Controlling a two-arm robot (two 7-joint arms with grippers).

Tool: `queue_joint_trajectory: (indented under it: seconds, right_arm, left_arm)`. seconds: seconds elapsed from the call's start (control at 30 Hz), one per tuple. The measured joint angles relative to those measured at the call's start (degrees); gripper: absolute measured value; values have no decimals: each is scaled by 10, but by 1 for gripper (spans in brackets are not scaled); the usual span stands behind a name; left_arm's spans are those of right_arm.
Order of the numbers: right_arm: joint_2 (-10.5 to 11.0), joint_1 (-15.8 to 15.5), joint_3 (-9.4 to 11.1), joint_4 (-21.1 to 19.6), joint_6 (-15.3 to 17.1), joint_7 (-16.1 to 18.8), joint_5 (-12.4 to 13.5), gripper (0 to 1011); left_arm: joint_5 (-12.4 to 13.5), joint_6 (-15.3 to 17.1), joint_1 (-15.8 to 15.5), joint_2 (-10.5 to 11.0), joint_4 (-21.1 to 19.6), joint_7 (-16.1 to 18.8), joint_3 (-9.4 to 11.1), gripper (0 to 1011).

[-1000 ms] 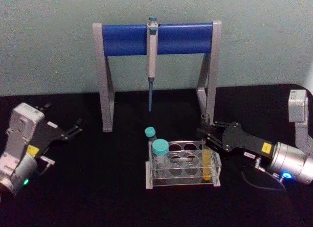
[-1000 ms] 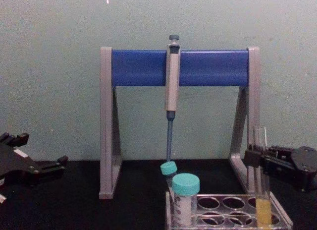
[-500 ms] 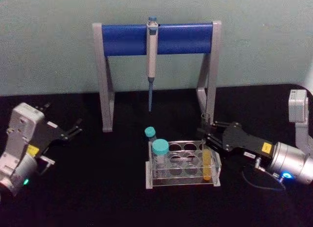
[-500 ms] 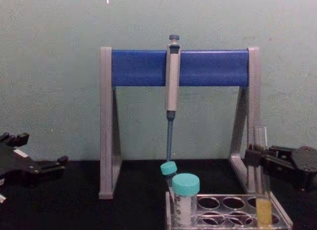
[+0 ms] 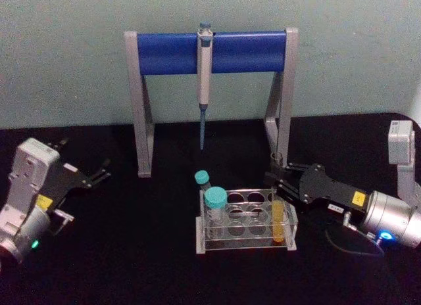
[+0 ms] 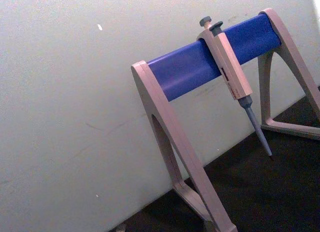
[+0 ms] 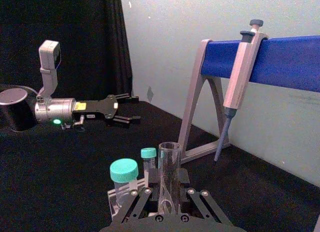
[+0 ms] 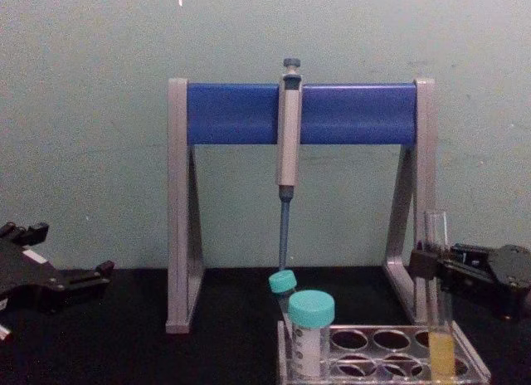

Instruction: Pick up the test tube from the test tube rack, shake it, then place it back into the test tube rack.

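Test tube [image 5: 278,217] at 3 o'clock end of rack [image 5: 245,244], R gripper [image 5: 275,175] jaws clamping its top. Prob. release step; next needs jaws opened. L gripper [image 5: 104,171] parked 9 o'clock, jaws apart.

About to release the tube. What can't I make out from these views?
Whether the right tool clamps the tube: its own links mask the contact in its wrist view; the chest view sees it side-on.
Tube's yellow liquid in the right wrist view: hidden behind the tool.
Rack base: cut off by the chest view's bottom edge.
Parked left tool's body: cropped by the chest view's left edge.
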Motion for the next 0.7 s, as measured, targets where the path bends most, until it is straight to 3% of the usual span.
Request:
queue_joint_trajectory:
  seconds: [0.27,0.7]
  right_arm:
    - [0,0,0,0,0,0,0,276]
    - [0,0,0,0,0,0,0,717]
  left_arm:
    - [0,0,0,0,0,0,0,1001]
    - [0,0,0,0,0,0,0,1001]
